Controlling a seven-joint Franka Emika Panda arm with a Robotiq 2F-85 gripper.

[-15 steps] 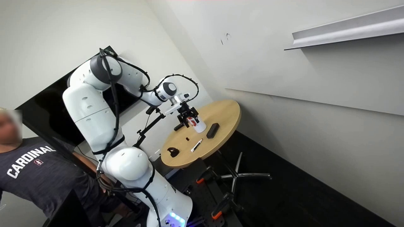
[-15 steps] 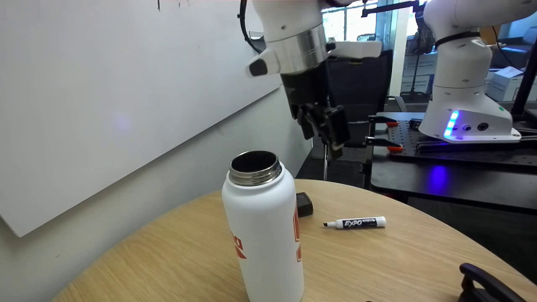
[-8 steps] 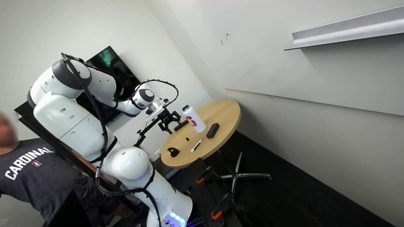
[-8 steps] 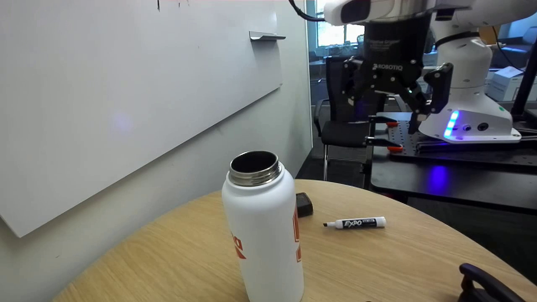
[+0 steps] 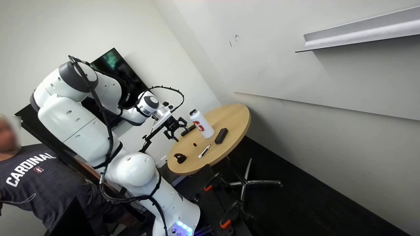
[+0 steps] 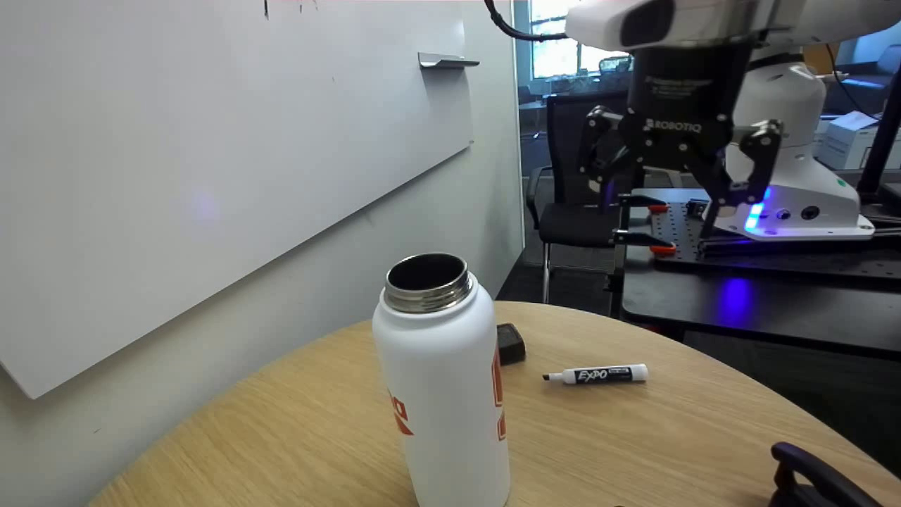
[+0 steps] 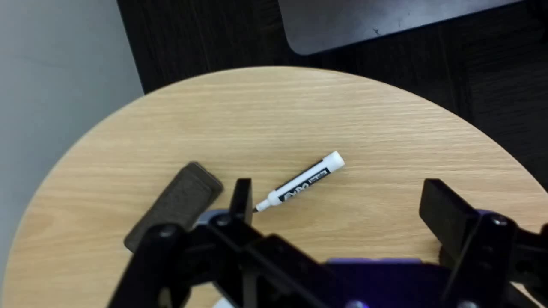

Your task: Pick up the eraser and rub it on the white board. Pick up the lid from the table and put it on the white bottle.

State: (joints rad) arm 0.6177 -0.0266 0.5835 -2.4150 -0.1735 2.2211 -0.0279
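The eraser, a dark block, lies on the round table in both exterior views (image 5: 221,136) (image 6: 510,343) and the wrist view (image 7: 175,201). The white bottle stands upright and uncapped in both exterior views (image 5: 201,124) (image 6: 447,394). The lid, black with a loop handle, lies near the table's edge in both exterior views (image 5: 180,158) (image 6: 816,482). The white board, with small dark marks, shows in both exterior views (image 5: 288,68) (image 6: 211,141). My gripper (image 5: 182,135) (image 6: 657,211) (image 7: 338,199) is open and empty in the air above the table, apart from bottle and eraser.
An uncapped white marker (image 5: 204,151) (image 6: 598,374) (image 7: 299,180) lies on the table (image 5: 229,114). A tiny dark cap (image 5: 195,144) lies near it. A dark cylinder (image 5: 188,130) is at the table's edge. A tray (image 5: 367,31) sticks out from the board. A person (image 5: 49,177) stands behind the arm.
My gripper has moved away from in front of the bottle, towards the robot base side, and turned; in the last half second it shifted only slightly. The table's objects have not moved.
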